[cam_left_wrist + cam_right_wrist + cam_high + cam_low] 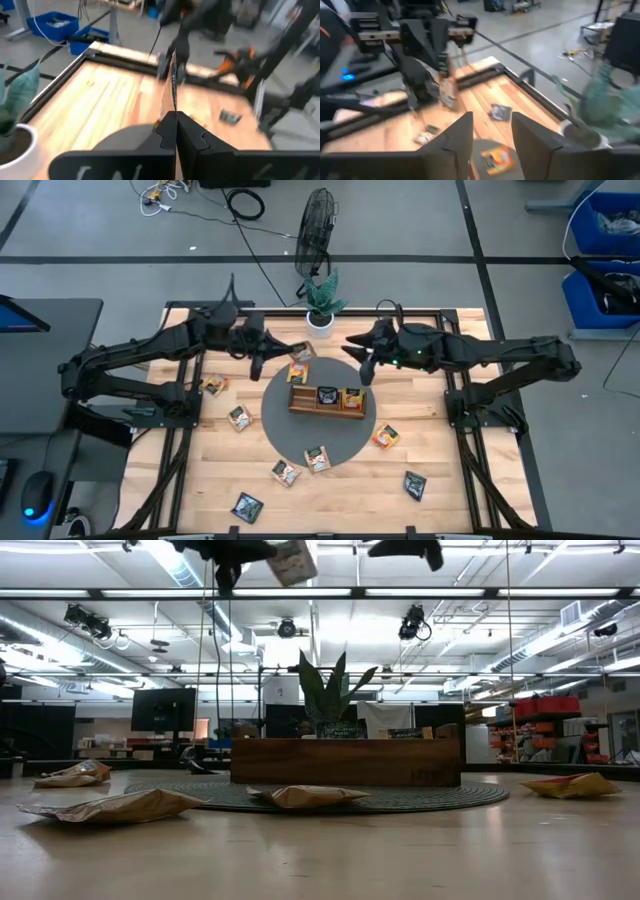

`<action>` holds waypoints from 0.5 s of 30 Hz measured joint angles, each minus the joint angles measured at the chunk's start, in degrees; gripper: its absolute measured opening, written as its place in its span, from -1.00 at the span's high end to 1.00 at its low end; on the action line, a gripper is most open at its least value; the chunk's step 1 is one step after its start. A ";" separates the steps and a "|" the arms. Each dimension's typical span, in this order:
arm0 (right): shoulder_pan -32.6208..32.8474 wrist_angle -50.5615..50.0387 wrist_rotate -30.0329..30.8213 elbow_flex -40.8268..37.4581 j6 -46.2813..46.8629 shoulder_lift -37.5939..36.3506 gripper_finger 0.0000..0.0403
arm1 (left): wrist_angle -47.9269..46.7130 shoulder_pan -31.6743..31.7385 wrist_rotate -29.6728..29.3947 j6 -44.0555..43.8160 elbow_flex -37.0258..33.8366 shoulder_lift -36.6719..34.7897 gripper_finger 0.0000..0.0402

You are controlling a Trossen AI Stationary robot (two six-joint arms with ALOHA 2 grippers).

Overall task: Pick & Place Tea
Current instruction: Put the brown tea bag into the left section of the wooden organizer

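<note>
Your left gripper (283,353) hangs over the far-left edge of the round grey mat (275,415), its fingers pinched tight on one tea sachet (300,351) lifted clear of the table, while your right gripper (360,356) hovers near the mat's far-right edge with its fingers spread and nothing between them. You can see the wooden tray (327,410) at the mat's centre, with an orange sachet (299,372) on the mat just behind its left end, a dark one (327,394) in the middle compartment and an orange one (351,399) in the right. You'll find the remaining sachets (247,506) scattered flat across the wooden table (210,470) and the mat's near edge.
</note>
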 joint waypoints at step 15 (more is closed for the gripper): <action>0.00 -6.56 4.76 0.00 -0.06 -2.01 0.18 | -5.25 -1.55 -3.29 8.25 -3.73 5.53 1.00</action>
